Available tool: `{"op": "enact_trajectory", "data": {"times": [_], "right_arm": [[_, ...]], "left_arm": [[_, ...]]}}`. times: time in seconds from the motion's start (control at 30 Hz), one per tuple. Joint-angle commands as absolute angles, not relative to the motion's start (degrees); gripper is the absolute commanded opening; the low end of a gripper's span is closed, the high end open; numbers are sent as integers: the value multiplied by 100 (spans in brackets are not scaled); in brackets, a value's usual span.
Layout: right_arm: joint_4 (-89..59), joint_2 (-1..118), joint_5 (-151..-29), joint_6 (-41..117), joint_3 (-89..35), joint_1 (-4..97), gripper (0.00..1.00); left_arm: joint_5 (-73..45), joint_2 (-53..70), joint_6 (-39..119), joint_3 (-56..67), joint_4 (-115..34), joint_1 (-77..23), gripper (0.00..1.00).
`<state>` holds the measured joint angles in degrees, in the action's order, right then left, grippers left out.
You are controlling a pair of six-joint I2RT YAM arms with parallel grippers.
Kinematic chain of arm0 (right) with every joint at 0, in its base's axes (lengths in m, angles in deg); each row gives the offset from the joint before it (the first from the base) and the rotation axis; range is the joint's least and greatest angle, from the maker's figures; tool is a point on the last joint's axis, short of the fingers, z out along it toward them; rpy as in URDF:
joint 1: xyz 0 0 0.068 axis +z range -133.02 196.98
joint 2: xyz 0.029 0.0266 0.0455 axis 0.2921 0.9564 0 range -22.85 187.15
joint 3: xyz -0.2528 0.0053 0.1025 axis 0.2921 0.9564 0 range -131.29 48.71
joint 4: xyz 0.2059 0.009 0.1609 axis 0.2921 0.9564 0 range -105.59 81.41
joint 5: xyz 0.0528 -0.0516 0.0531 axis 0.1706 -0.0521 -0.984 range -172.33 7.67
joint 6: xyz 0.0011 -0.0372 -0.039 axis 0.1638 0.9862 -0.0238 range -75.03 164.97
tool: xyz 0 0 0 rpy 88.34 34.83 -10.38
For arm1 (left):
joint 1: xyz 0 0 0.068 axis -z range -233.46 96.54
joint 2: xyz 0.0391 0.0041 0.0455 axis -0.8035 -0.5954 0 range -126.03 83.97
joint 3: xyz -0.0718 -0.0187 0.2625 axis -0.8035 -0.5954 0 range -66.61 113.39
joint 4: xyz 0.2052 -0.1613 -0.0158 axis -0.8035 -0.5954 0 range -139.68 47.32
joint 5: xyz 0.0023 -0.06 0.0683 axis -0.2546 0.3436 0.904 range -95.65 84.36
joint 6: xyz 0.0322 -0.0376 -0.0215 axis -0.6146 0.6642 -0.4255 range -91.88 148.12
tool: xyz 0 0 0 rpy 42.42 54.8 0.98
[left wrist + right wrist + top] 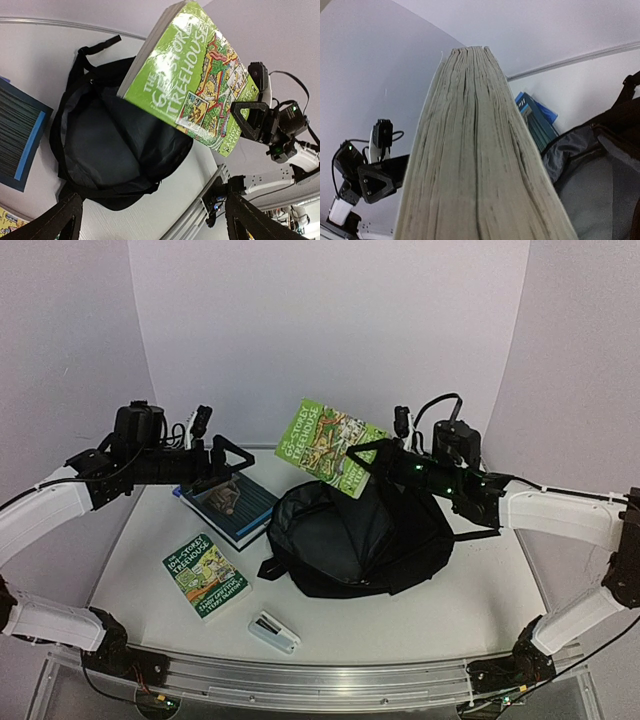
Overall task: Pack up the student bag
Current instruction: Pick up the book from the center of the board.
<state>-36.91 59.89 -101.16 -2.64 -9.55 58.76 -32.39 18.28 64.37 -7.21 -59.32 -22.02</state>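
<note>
Green paperback point(205, 575) and a blue book point(228, 502) lie unpacked on the left of the table point(480, 590), the blue one beneath the left gripper point(238, 462), whose fingers are spread wide on nothing. Centre-right, the student bag point(350, 540) lies open and looks empty. Above it the right gripper point(367, 462) pinches a second green book point(322, 443), so nothing seems packed yet.

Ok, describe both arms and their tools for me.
The left arm and right arm have white shells with black joints. The left tool and right tool are black, with hollow triangular fingers. Black cables loop at each wrist.
</note>
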Motion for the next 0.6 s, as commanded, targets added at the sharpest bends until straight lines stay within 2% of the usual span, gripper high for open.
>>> {"op": "enact_trajectory", "data": {"times": [0.0,0.33,0.57], "right_arm": [[-3307,5518,-11156,160,-1428,5944,0],[-3396,5625,-12819,20,-1501,5950,0],[-4348,5689,-13544,-502,-1233,5947,0]], "left_arm": [[-4009,1580,5837,-312,-6339,-2223,100],[-4686,1227,6032,-342,-5794,-2221,100],[-5640,1105,6311,-539,-5076,-2222,100]]}}
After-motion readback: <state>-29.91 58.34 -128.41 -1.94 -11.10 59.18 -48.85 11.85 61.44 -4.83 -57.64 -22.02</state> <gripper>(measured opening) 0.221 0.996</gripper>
